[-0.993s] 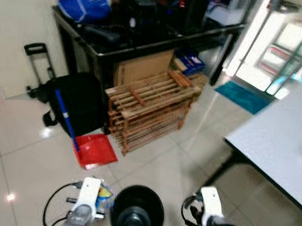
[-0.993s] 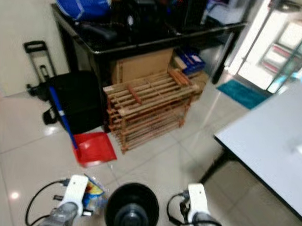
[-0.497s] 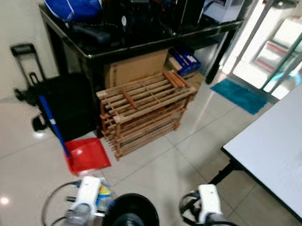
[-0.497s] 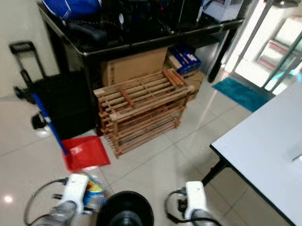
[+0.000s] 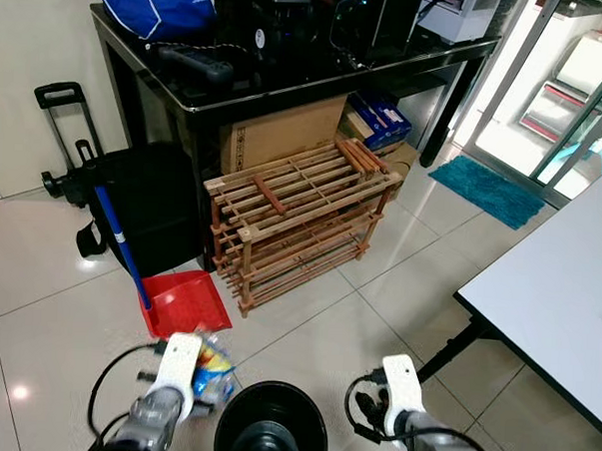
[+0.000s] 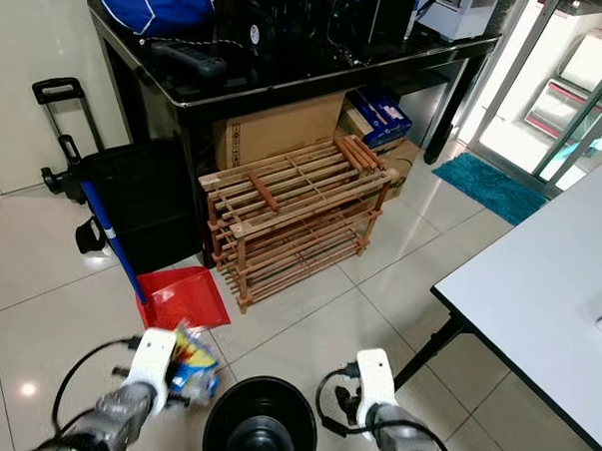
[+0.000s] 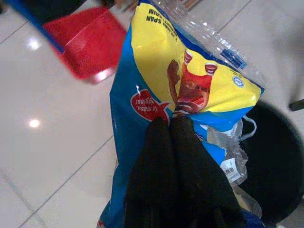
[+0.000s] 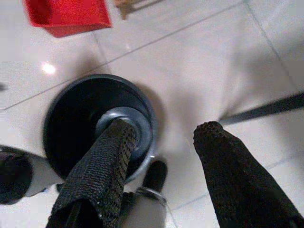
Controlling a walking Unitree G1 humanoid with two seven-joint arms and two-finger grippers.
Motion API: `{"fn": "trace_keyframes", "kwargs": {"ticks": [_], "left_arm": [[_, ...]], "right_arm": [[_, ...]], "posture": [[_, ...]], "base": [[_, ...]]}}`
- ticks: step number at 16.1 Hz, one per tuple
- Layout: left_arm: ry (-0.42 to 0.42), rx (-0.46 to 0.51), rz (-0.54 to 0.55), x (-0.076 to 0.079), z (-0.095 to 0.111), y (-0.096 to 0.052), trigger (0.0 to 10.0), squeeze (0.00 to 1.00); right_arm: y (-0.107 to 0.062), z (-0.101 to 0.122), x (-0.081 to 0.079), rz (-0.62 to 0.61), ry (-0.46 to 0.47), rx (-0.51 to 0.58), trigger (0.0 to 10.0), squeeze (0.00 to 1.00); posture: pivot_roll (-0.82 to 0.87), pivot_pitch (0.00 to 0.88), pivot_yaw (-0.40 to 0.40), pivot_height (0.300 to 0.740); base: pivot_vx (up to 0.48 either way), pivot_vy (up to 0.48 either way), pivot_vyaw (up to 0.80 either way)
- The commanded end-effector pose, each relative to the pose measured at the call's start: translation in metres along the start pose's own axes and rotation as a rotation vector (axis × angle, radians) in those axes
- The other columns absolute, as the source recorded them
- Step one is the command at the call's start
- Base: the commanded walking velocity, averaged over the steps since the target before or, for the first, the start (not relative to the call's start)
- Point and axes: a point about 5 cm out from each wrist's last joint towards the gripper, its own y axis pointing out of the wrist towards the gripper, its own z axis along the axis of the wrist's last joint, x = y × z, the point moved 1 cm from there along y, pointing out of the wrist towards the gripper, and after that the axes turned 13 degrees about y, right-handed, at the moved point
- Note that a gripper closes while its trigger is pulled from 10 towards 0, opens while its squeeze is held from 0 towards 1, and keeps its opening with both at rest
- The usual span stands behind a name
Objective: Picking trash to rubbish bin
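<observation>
A blue and yellow snack bag (image 7: 180, 90) hangs pinched between the black fingers (image 7: 156, 156) of my left gripper (image 7: 172, 124), which is shut on it. From the head the same bag (image 5: 211, 366) shows just left of a round black rubbish bin (image 5: 271, 424) on the floor. The bag is beside the bin's rim, not over its mouth. My right gripper (image 8: 164, 130) hovers open just right of the bin (image 8: 80, 114), nothing between its fingers.
A red dustpan (image 5: 186, 302) with a blue handle lies ahead left. Behind it stand a black bag (image 5: 152, 204), a wooden slat rack (image 5: 296, 220) and a black table (image 5: 288, 60). A white table (image 5: 563, 287) edges in at the right.
The whole picture shifted only slightly as the head moved. The bag stays in my left gripper beside the bin.
</observation>
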Motion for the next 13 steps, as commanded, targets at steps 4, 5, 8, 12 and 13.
{"fn": "trace_keyframes", "kwargs": {"ticks": [4,5,8,12,13], "left_arm": [[0.052,0.087,-0.066,0.010,0.029,0.005,10.0,0.00],[0.058,0.096,-0.077,0.012,0.032,0.005,10.0,0.00],[0.060,0.113,-0.141,0.025,0.044,0.007,10.0,0.00],[0.046,0.112,-0.233,0.044,0.047,0.006,10.0,0.00],[0.034,0.111,-0.265,0.050,0.047,0.006,10.0,0.00]], "right_arm": [[0.002,0.016,-0.009,0.111,-0.046,0.015,10.0,0.00],[0.002,0.017,-0.012,0.139,-0.048,0.013,10.0,0.00],[0.002,0.018,-0.021,0.248,-0.066,-0.014,10.0,0.00],[-0.001,0.021,-0.017,0.279,-0.105,-0.039,10.0,0.00],[-0.003,0.021,-0.016,0.321,-0.110,-0.054,10.0,0.00]], "posture": [[-0.01,0.062,-0.100,0.740],[-0.01,0.063,-0.102,0.740],[-0.02,0.074,-0.107,0.740],[-0.03,0.073,-0.102,0.740],[-0.03,0.074,-0.102,0.740]], "base": [[0.000,0.000,0.00],[0.000,0.000,0.00],[0.000,0.000,0.00],[0.000,0.000,0.00],[0.000,0.000,0.00]]}}
